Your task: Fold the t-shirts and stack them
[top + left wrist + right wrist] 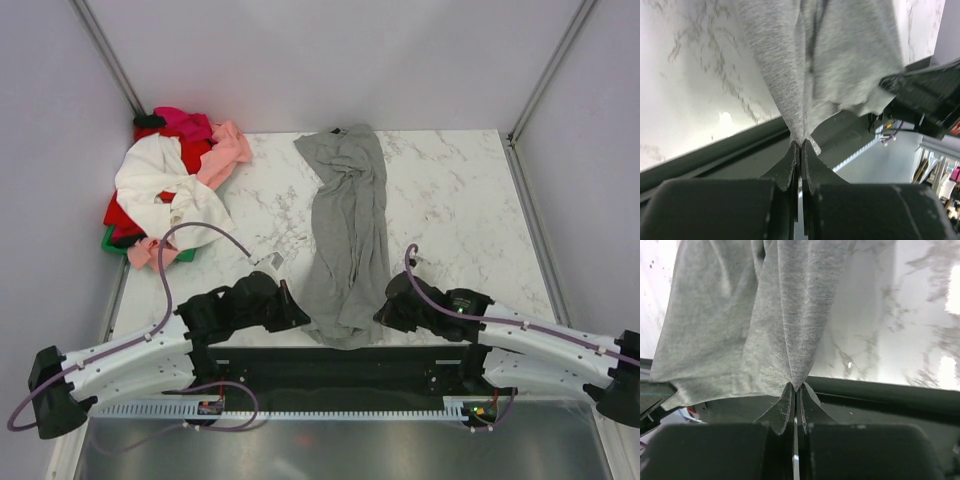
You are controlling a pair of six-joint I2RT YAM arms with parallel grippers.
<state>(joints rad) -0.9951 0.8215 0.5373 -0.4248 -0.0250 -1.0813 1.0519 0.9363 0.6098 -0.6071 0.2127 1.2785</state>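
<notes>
A grey t-shirt [348, 225] lies bunched in a long strip down the middle of the marble table, its near end hanging at the table's front edge. My left gripper [298, 316] is shut on the shirt's near left corner; in the left wrist view the gripper [801, 144] pinches the grey cloth [820, 60]. My right gripper [382, 312] is shut on the near right corner; the right wrist view shows the gripper [797, 388] clamped on the grey cloth [765, 315]. A pile of white, red, pink, magenta and green t-shirts [170, 190] sits at the far left.
The table's black front rail [330, 360] runs just below both grippers. Grey walls with metal corner posts [112, 60] close in the back and sides. Bare marble [450, 190] lies right of the grey shirt.
</notes>
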